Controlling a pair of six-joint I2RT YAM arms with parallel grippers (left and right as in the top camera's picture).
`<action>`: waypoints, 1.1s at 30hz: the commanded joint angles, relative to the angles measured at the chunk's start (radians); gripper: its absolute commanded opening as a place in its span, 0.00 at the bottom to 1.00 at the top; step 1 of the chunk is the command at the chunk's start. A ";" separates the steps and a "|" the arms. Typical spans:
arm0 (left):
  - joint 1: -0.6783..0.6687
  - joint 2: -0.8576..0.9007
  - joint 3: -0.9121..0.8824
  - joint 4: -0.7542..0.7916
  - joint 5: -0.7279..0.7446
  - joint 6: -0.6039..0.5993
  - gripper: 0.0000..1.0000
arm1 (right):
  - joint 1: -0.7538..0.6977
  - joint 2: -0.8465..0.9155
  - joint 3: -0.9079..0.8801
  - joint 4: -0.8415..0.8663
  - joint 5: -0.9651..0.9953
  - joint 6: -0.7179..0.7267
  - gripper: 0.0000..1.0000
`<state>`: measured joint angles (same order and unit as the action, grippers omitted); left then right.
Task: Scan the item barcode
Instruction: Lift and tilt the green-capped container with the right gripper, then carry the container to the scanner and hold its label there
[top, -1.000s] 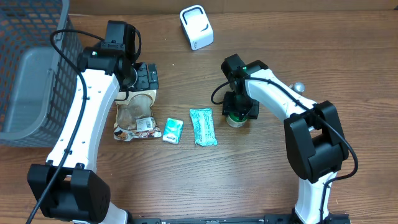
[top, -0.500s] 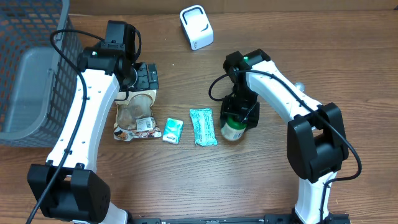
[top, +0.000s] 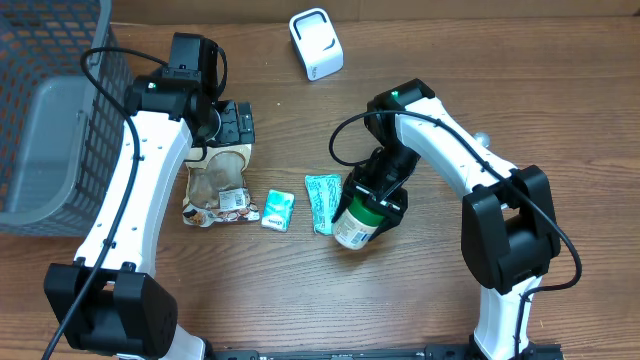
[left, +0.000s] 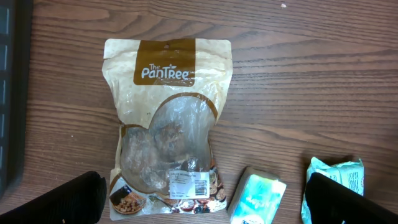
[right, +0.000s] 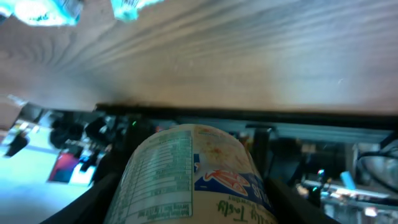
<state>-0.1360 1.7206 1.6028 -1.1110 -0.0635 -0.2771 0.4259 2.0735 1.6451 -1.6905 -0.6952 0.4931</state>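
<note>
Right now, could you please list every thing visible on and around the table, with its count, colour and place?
table: one, brown wood, under everything
basket: one, grey wire, far left edge
device: one, white, boxy, back centre
snack pouch: one, tan and brown, lying flat below the left gripper
small packet: one, pale green and white, just right of the pouch
wrapped packet: one, teal, right of the small packet, partly covered by the container
container: one, cream with green cap, tilted, in the right gripper
ball: one, grey, beside the right arm
left gripper: one, black, open, above the pouch's top
right gripper: one, black, closed on the container
</note>
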 joint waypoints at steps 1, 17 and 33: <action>0.005 0.002 0.016 0.000 0.005 0.019 1.00 | -0.001 0.003 0.024 -0.005 -0.123 -0.004 0.39; 0.005 0.002 0.016 0.000 0.005 0.019 1.00 | -0.001 0.003 0.024 -0.005 -0.266 0.003 0.27; 0.005 0.002 0.016 0.000 0.005 0.019 1.00 | -0.001 0.003 0.024 0.224 0.216 0.003 0.32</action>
<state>-0.1360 1.7206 1.6028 -1.1107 -0.0635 -0.2771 0.4259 2.0735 1.6459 -1.5166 -0.6483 0.4938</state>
